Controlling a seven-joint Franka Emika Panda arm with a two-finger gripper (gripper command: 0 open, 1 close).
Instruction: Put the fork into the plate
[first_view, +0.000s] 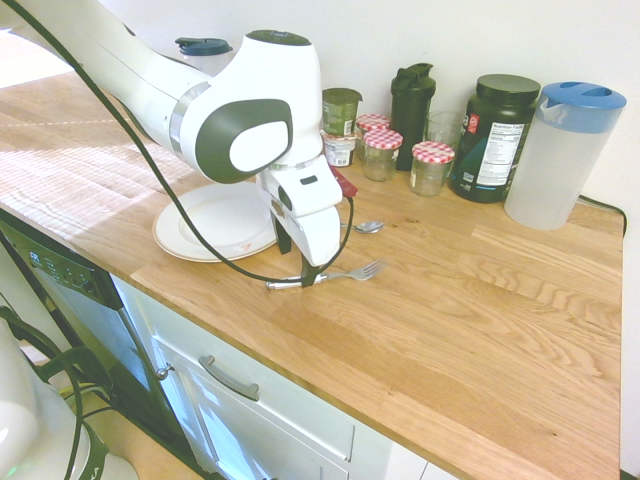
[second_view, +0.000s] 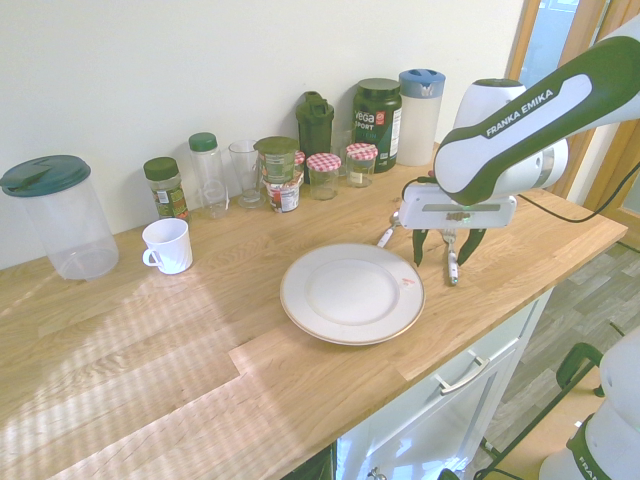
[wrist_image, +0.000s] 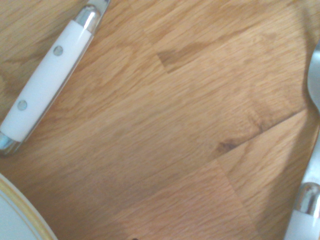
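Note:
The fork (first_view: 350, 272) lies flat on the wooden counter, white handle toward the front edge and silver tines pointing away from the plate. My gripper (second_view: 444, 250) is open and hangs low right over it, one finger on each side of the handle, holding nothing. The round cream-white plate (second_view: 352, 293), with a small red mark on its edge, lies empty a short way from the gripper. In the wrist view the fork (wrist_image: 306, 212) shows at the picture's edge and a sliver of the plate (wrist_image: 15, 220) in a corner.
A white-handled spoon (first_view: 368, 227) lies just behind the fork, its handle (wrist_image: 47, 80) in the wrist view. Jars (first_view: 432, 165), a dark shaker bottle (first_view: 411, 100), a black tub (first_view: 494, 135) and a pitcher (first_view: 560, 150) line the wall. A white mug (second_view: 168, 245) stands further along.

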